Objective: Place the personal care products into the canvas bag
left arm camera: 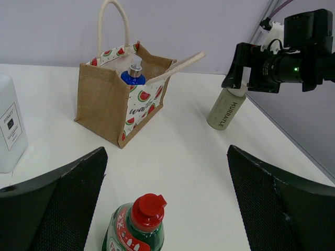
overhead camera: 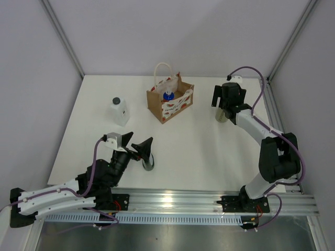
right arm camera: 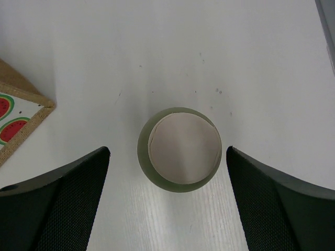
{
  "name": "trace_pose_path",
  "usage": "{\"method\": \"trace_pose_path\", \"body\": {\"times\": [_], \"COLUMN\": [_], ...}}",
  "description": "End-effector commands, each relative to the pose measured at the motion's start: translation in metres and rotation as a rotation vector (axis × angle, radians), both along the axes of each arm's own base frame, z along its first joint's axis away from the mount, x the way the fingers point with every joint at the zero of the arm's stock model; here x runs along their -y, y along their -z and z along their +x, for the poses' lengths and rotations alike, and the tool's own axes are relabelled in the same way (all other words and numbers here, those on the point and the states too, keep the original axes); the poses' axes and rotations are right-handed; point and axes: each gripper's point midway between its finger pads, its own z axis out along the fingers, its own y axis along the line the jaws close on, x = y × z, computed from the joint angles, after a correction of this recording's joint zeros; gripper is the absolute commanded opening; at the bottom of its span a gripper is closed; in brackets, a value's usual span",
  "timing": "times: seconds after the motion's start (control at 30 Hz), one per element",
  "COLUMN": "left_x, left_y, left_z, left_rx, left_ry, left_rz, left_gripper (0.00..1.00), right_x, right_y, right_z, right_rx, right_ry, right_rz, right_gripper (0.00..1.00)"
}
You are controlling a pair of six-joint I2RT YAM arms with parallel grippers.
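Observation:
The canvas bag (overhead camera: 170, 100) stands at the back middle of the table and also shows in the left wrist view (left arm camera: 107, 102). The blue bottle with silver cap shows inside it (left arm camera: 133, 77). The translucent white bottle with black cap (overhead camera: 120, 111) stands left of the bag (left arm camera: 9, 130). My left gripper (overhead camera: 142, 146) is open (left arm camera: 166, 152). The dark green bottle with red cap (left arm camera: 137, 225) stands upright between and below its fingers (overhead camera: 148, 163). My right gripper (overhead camera: 224, 107) is open and hangs straight above the beige-olive bottle (right arm camera: 179, 149), one finger on each side (left arm camera: 226, 108).
A corner of the bag (right arm camera: 15, 120) lies left of the right gripper. The metal rail (overhead camera: 209, 201) runs along the table's near edge. Grey walls close in the back and both sides. The right arm's wrist (left arm camera: 282, 57) shows in the left wrist view.

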Motion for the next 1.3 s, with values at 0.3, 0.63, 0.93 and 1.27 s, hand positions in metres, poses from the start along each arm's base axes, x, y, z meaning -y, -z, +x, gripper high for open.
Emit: {"method": "trace_pose_path", "body": {"times": [0.3,0.63,0.93,1.27], "left_x": [0.002,0.003,0.004,0.003], "left_y": [-0.010,-0.008,-0.008,-0.008], "left_z": [-0.001,0.000,0.001,0.002], "left_rx": [0.010,0.008,0.012,0.012], "left_ry": [0.009,0.003,-0.001,-0.006], "left_rz": [-0.042,-0.027,-0.022,-0.016], "left_gripper": [0.99,0.99,0.99,0.99], "right_x": [0.011,0.016,0.015,0.009], "right_y": [0.028,0.044,0.065,0.056], "right_z": [0.006,0.012,0.018,0.020], "right_rx": [-0.006,0.007,-0.006,0.024], "right_ry": [0.032,0.007,-0.035,-0.082], "right_rz": [0.029,0.064,0.089,0.091], "right_gripper": [0.96,0.95,0.89,0.32]}}
